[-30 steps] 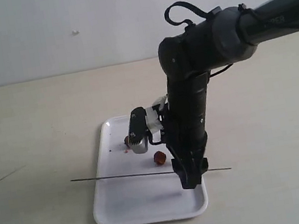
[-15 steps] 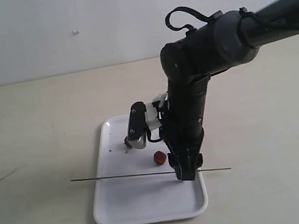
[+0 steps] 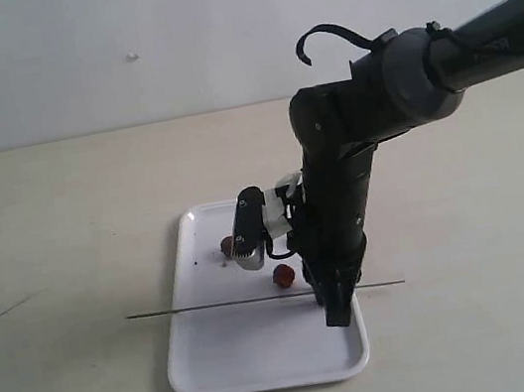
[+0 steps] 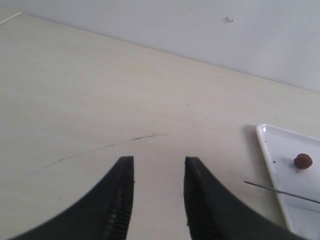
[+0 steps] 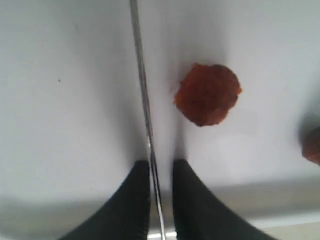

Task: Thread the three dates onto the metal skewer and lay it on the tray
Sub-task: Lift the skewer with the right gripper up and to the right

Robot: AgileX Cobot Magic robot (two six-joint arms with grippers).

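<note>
The metal skewer (image 3: 220, 306) lies across the white tray (image 3: 194, 363), with both ends sticking out past its rim. My right gripper (image 3: 334, 315) points down at the skewer's right part. In the right wrist view the skewer (image 5: 142, 85) runs between the fingertips of my right gripper (image 5: 161, 165), against one finger, with a small gap to the other. One date (image 3: 282, 275) lies just behind the skewer and another (image 3: 228, 247) farther back. Up close, one date (image 5: 207, 94) sits beside the rod. My left gripper (image 4: 158, 162) is open over bare table, holding nothing.
The pale table (image 3: 58, 240) surrounds the tray, with a grey wall behind it. From the left wrist camera I see the tray's corner (image 4: 265, 145), a date (image 4: 302, 160) and the skewer tip (image 4: 280, 192). Small crumbs dot the tray near the far date.
My right gripper has come down over the skewer and its jaws have narrowed around the rod. The tray and skewer have shifted slightly to the right.
</note>
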